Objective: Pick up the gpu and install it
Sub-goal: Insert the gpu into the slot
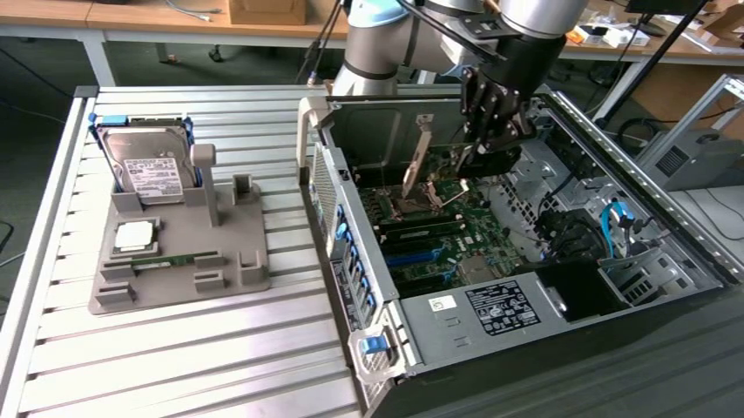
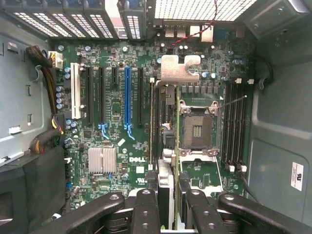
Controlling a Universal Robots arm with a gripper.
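One Card Held Edge-On Above the Open Computer Case

One graphics card, the gpu [image 1: 421, 157], is seen clamped in the gripper [image 1: 486, 150] over the open computer case [image 1: 511, 348], well apart from the grey fixture tray [image 1: 174, 261] on the slatted table [image 1: 174, 366]. In the wrist view the gpu [image 2: 165, 146] is presented edge-on between the black fingers [image 2: 146, 214], its thin green board running up toward a silver bracket [image 2: 179, 68]. The jaws are drawn in narrowly on the card's upper edge.

The card hangs above the motherboard [image 2: 117, 122], over the region between the blue expansion slot [image 2: 127, 95] and the open CPU socket [image 2: 197, 129]; which slot it is lined up with cannot be told.

Several risks are judged from this pose. If the card is lowered off-line, its edge connector could be driven against the slot wall or nearby capacitors. A drift toward the socket could bend the exposed contacts. Since the board is gripped on a thin edge, tilt under insertion force could be caused, and the bracket could catch on the rear panel.

"DELL" is read in white on the motherboard in the wrist view. A white label [image 2: 297, 175] on the case wall and a printed label on the power supply [image 1: 503, 306] are present, but their text is not legible. The hard drive [image 1: 149, 165] on the tray carries a white label, likewise unreadable.
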